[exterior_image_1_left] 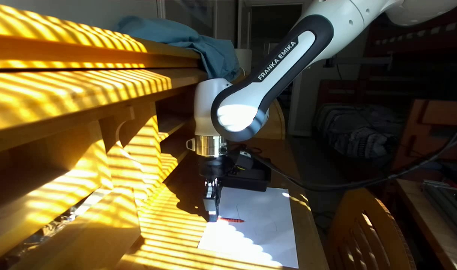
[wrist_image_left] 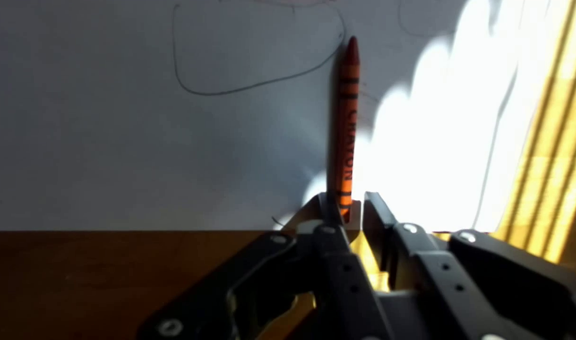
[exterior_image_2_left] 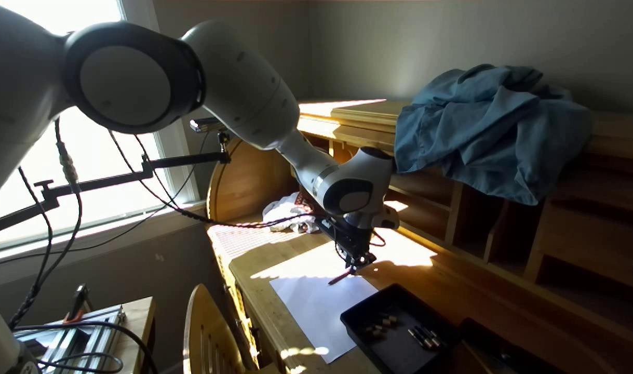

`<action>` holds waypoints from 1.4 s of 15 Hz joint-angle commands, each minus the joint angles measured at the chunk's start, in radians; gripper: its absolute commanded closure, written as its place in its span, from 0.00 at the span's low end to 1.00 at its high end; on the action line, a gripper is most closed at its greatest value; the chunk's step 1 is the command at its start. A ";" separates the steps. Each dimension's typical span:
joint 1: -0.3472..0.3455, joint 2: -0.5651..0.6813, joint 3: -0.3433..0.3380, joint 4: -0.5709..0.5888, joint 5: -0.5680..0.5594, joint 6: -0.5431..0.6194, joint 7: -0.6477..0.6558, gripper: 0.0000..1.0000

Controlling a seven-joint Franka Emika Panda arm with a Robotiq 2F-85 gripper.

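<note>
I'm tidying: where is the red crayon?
Right of centre in the wrist view, the red crayon lies on white paper, blunt end between the jaws of the gripper.

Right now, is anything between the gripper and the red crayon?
Nothing visible: in the wrist view, the blunt end of the red crayon appears between the parted jaws of the gripper, the rest over the paper.

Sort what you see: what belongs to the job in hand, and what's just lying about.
Part of the job, by the look of it:
red crayon, its blunt end at the jaws, which stand slightly apart
drawn-on white paper, underneath the crayon

Seemingly just lying about:
black tray, untouched, so its part is uncertain
blue cloth, bunched up
wooden chair
</note>
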 commanded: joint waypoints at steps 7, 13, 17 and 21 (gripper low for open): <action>0.022 -0.020 -0.012 -0.026 0.019 0.040 0.016 0.98; 0.067 -0.105 -0.003 -0.206 0.011 0.361 0.054 0.98; 0.088 -0.150 -0.002 -0.308 0.003 0.511 0.080 0.98; 0.108 -0.189 -0.018 -0.381 -0.010 0.610 0.103 0.98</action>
